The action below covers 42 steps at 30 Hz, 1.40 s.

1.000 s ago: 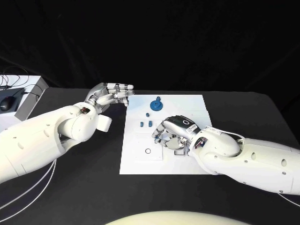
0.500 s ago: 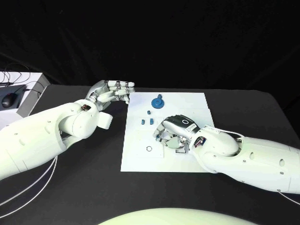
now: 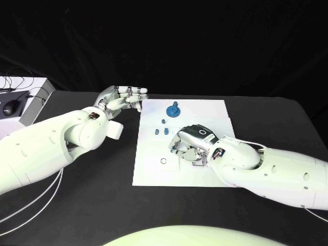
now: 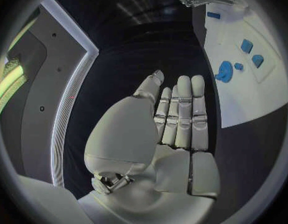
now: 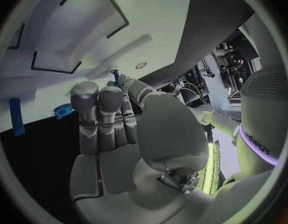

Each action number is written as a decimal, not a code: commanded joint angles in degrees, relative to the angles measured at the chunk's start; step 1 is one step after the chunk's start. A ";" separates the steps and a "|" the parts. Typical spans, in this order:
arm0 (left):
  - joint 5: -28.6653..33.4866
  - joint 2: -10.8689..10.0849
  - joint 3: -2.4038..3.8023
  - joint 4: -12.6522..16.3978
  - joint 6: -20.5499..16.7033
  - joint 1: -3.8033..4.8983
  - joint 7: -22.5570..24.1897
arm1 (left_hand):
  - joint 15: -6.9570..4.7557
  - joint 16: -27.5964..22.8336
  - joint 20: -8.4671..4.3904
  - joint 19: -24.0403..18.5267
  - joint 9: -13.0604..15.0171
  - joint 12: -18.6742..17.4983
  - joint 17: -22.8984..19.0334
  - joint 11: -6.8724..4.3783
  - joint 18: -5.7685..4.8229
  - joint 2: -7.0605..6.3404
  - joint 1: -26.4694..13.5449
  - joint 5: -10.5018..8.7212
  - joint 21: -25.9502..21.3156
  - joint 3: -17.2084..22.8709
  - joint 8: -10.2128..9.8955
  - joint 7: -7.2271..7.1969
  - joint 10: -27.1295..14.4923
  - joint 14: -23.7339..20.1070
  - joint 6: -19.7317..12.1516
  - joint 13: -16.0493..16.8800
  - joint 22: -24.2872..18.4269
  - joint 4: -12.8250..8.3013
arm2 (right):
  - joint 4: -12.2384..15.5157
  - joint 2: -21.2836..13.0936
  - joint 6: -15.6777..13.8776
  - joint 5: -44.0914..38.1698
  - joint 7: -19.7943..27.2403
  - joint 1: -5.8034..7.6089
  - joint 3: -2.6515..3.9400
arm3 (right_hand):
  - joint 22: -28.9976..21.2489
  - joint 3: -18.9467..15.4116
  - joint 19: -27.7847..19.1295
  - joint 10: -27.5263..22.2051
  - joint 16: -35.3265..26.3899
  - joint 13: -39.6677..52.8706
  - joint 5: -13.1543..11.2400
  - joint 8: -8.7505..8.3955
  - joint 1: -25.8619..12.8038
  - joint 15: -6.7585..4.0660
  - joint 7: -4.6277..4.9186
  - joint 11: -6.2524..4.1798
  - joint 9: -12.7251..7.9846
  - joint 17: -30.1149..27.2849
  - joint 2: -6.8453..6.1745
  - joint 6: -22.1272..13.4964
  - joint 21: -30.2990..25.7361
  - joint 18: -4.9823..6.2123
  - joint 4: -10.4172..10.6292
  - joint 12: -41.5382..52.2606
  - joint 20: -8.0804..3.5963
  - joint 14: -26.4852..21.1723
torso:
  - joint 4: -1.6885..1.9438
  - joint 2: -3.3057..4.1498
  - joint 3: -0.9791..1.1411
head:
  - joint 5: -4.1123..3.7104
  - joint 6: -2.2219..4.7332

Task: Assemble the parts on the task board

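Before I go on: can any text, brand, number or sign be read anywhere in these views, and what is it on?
"sharpa": dark letters running along the purple-edged band on the robot's own body, in the right wrist view; the first letters are partly cut off.
The round white ring mark on the back of the right hand holds no readable letters.
The task board carries only outlines and a small ring, no words or numbers.

1. We take this for a robotics lab — black cloth hangs behind a black table [image 3: 75, 205].
2. We see a white box [image 3: 20, 92] at its left edge, carrying a dark computer mouse [image 3: 11, 108] and black cables [image 3: 8, 87].
3. We note thin white cables [image 3: 31, 210] trailing across the tabletop — test-bench clutter.
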 commanded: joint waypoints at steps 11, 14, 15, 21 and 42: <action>0.33 -0.08 0.04 0.21 0.40 -0.01 0.12 | 0.11 -0.14 -0.10 0.23 0.00 0.20 0.02 0.14 0.51 0.05 0.19 0.17 0.18 -0.20 0.10 -0.09 -0.81 -0.21 -0.22 -0.02 0.58 0.25 | -0.54 0.71 -0.23 -2.98 -1.05 -0.37 -0.08 | 4.66 0.06 1.88 1.10 0.31 0.07 0.24 0.09 1.02 -0.24 0.10 -0.77 0.07 -0.05 1.41 0.31 -0.26 0.68 -0.26 0.37 -0.08 -0.09 | -0.03 0.02 0.01 | 0.11 -0.38; 0.33 -0.11 0.04 0.22 0.42 -0.01 0.05 | 0.12 -0.15 -0.07 0.24 0.01 0.28 0.01 0.17 0.55 0.05 0.25 0.19 0.13 -0.22 0.12 -0.08 -0.96 -0.20 -0.27 -0.02 0.67 0.26 | -0.61 0.84 -0.14 -3.07 -1.04 -0.47 -0.10 | 4.66 0.06 1.88 1.10 0.31 0.07 0.24 0.09 1.02 -0.24 0.10 -0.77 0.07 -0.05 1.41 0.31 -0.26 0.68 -0.26 0.37 -0.08 -0.09 | -0.04 0.00 0.00 | 0.17 -0.49; 0.33 -0.11 0.04 0.22 0.43 -0.01 0.03 | 0.12 -0.15 -0.07 0.24 0.01 0.28 0.01 0.17 0.55 0.05 0.25 0.19 0.13 -0.22 0.12 -0.08 -0.96 -0.20 -0.27 -0.02 0.67 0.26 | -0.62 0.87 -0.08 -3.09 -1.05 -0.49 -0.10 | 4.66 0.06 1.88 1.10 0.31 0.07 0.24 0.09 1.02 -0.24 0.10 -0.77 0.07 -0.05 1.41 0.31 -0.26 0.68 -0.26 0.37 -0.08 -0.09 | -0.03 -0.01 -0.01 | 0.19 -0.53; 0.32 -0.15 0.04 0.29 0.55 -0.01 -0.13 | 0.14 -0.16 -0.05 0.24 0.02 0.34 0.00 0.19 0.56 0.06 0.26 0.17 0.10 -0.24 0.15 -0.07 -1.03 -0.22 -0.20 -0.02 0.73 0.29 | -0.67 1.02 0.26 -3.24 -1.08 -0.56 -0.11 | 4.66 0.06 1.88 1.10 0.31 0.07 0.24 0.09 1.02 -0.24 0.10 -0.77 0.07 -0.05 1.41 0.31 -0.26 0.68 -0.26 0.37 -0.08 -0.09 | -0.03 0.00 -0.03 | 0.24 -0.71; 0.17 -0.23 0.04 0.27 1.11 0.00 -0.60 | 0.15 -0.15 -0.01 0.26 0.02 0.48 -0.01 0.19 0.59 0.07 0.31 0.14 -0.01 -0.31 0.15 -0.08 -1.15 -0.24 -0.16 -0.02 0.87 0.33 | -0.35 1.00 -3.44 -2.71 1.41 -0.62 -0.17 | 0.43 -13.98 1.73 -7.70 -3.12 0.03 3.89 -0.16 0.71 1.10 0.12 1.35 -0.69 -1.27 -3.08 -3.97 -14.40 2.72 0.77 0.58 1.29 -0.11 | -0.07 -0.02 0.06 | 0.26 -0.82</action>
